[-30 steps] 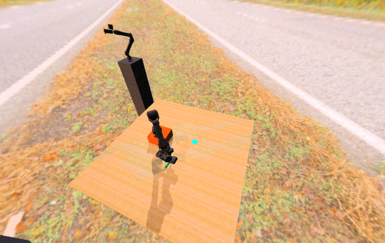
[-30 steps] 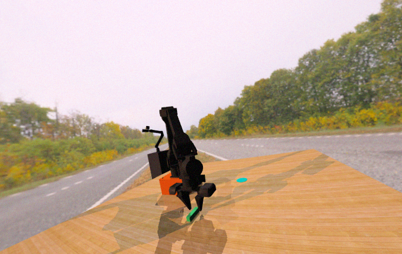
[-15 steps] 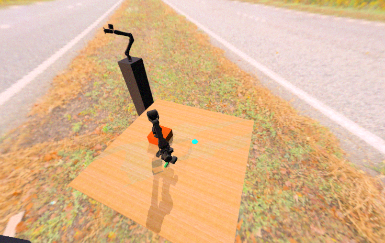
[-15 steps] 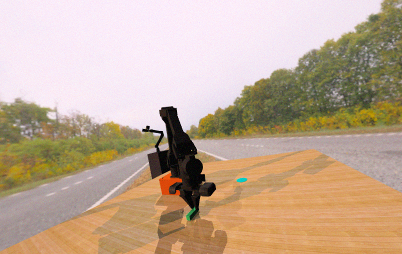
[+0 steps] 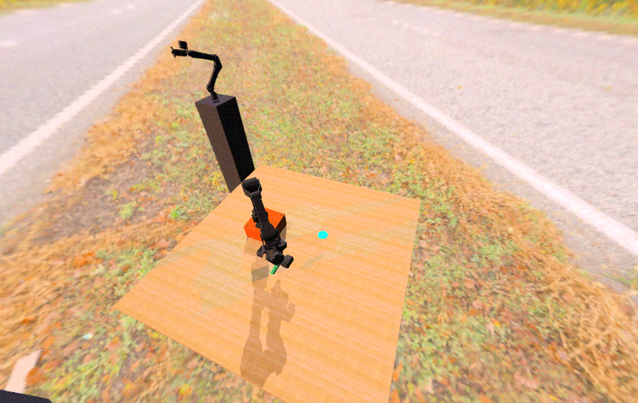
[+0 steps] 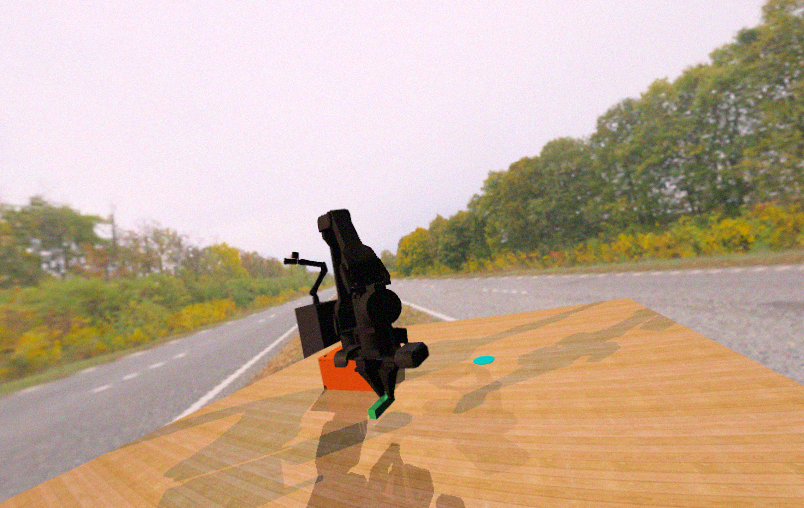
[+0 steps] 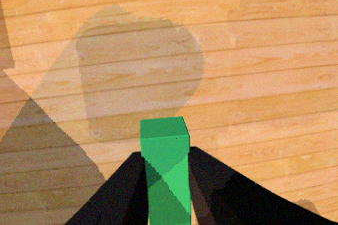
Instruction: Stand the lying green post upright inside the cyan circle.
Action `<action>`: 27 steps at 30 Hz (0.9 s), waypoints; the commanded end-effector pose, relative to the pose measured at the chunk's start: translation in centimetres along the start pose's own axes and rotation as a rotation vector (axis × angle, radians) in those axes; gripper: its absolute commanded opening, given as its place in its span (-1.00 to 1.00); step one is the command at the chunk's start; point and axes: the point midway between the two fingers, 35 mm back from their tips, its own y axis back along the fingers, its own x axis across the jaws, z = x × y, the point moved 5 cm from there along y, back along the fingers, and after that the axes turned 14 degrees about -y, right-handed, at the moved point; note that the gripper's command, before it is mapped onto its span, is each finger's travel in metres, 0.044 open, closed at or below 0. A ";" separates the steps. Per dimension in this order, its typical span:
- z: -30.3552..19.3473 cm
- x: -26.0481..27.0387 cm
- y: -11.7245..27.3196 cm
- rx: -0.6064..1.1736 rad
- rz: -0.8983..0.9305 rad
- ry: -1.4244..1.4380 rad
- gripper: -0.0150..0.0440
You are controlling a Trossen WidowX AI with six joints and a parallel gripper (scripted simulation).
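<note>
My gripper (image 5: pixel 276 264) (image 6: pixel 387 396) (image 7: pixel 165 159) is shut on the green post (image 5: pixel 274 270) (image 6: pixel 376 409) (image 7: pixel 162 130). The post is a slim square bar, lying roughly level rather than upright, and held a little above the table. In the wrist view it runs between the fingers, with its far end sticking out past them and its near end cut off by the bottom edge. The cyan circle (image 5: pixel 322 234) (image 6: pixel 483 360) is a flat disc on the table, right of the gripper in the top and exterior views. Nothing stands on it. It is not in the wrist view.
An orange-red box (image 5: pixel 253 232) (image 6: pixel 341 375) sits on the wooden table (image 5: pixel 361 280) (image 6: pixel 645 391), behind the gripper and partly hidden by the arm. A tall black pedestal (image 5: pixel 234 145) (image 6: pixel 312 328) with another thin arm stands beyond the table's back edge.
</note>
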 end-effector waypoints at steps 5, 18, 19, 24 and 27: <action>0.0 0.0 2.5 0.000 -0.004 0.002 -0.42; 0.3 0.5 6.7 0.000 -0.004 0.002 -0.42; 0.3 0.5 6.8 0.000 -0.004 0.002 -0.42; 0.8 0.1 6.9 -0.002 -0.005 -0.005 -0.42; 1.4 -0.3 7.0 -0.003 -0.005 -0.014 -0.42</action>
